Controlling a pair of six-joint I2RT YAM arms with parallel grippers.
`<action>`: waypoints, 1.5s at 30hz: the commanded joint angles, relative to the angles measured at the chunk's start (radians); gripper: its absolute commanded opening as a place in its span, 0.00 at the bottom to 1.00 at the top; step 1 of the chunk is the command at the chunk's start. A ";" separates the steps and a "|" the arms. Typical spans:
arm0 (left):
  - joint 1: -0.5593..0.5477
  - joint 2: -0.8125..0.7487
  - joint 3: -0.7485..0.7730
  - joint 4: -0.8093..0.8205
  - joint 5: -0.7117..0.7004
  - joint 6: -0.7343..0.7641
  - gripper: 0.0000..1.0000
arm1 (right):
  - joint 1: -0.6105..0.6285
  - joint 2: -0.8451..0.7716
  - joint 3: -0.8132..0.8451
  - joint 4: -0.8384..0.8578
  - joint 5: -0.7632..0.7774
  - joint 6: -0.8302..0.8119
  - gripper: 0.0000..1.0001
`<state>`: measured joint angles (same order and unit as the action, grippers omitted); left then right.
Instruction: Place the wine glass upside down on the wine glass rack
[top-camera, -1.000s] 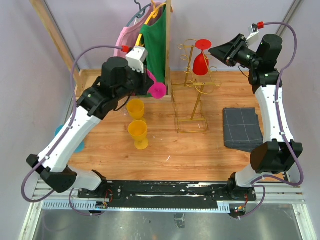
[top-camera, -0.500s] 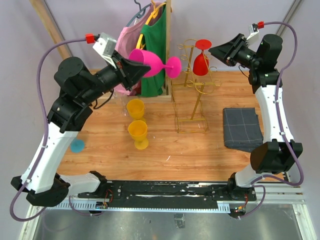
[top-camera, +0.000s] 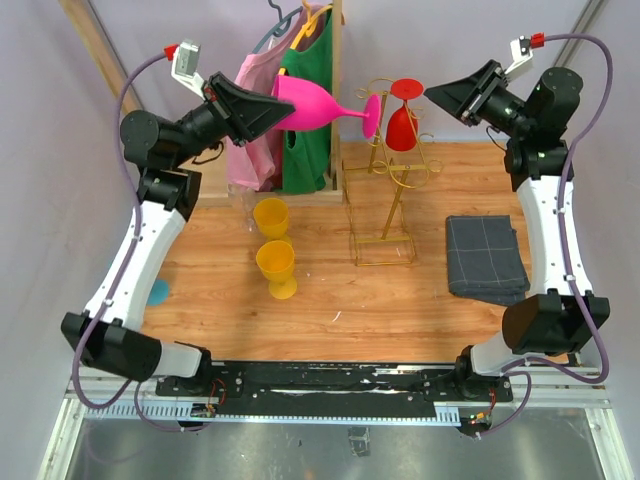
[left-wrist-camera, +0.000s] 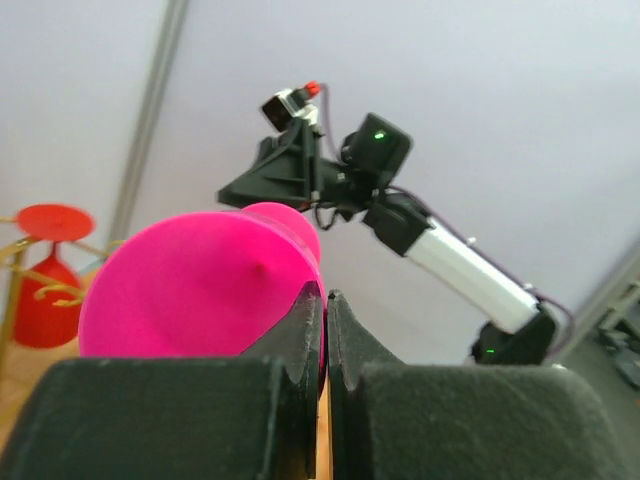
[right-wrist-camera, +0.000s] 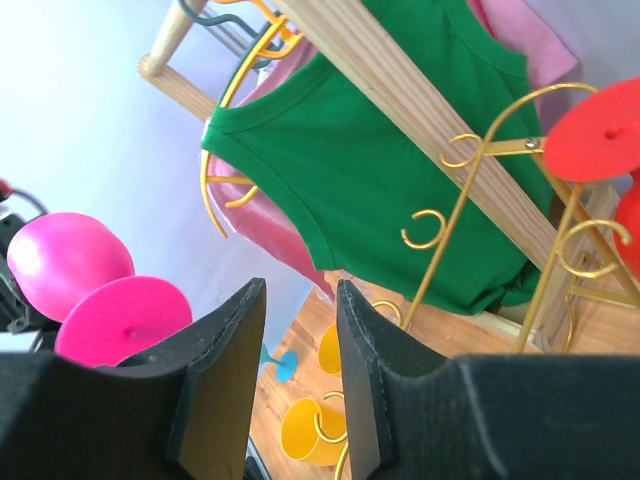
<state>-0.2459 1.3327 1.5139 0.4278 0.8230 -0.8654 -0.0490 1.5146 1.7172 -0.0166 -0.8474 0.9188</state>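
My left gripper (top-camera: 272, 110) is shut on the rim of a pink wine glass (top-camera: 310, 104) and holds it high and sideways. The glass's foot (top-camera: 372, 110) points at the top of the gold wire wine glass rack (top-camera: 386, 205), close beside it. A red wine glass (top-camera: 402, 126) hangs upside down on the rack. In the left wrist view my fingers (left-wrist-camera: 326, 310) pinch the pink bowl (left-wrist-camera: 190, 295). My right gripper (top-camera: 435, 97) is open and empty, just right of the rack top. In the right wrist view (right-wrist-camera: 298, 305) it faces the rack (right-wrist-camera: 470, 200) and the pink glass (right-wrist-camera: 68, 262).
A wooden clothes rack with a green shirt (top-camera: 306, 160) and a pink shirt (top-camera: 250, 150) stands behind the left gripper. Two yellow glasses (top-camera: 271, 216) (top-camera: 277, 266) stand left of the rack. A grey folded cloth (top-camera: 485, 258) lies at the right. A blue object (top-camera: 158, 292) lies at the left edge.
My left arm has lifted the pink glass up and to the right, turning its foot toward the rack top. The right arm has risen slightly.
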 joint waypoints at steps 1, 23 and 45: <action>0.014 0.068 -0.001 0.487 0.122 -0.385 0.00 | -0.006 -0.017 -0.011 0.158 -0.068 0.047 0.36; 0.033 0.466 0.211 1.308 -0.187 -1.199 0.00 | 0.067 0.167 0.040 1.251 -0.169 0.851 0.36; 0.033 0.476 0.199 1.352 -0.253 -1.260 0.00 | 0.248 0.322 0.293 1.347 -0.124 1.030 0.38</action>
<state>-0.2192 1.8408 1.7069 1.5204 0.5945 -2.0735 0.1711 1.8206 1.9682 1.2819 -0.9848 1.9335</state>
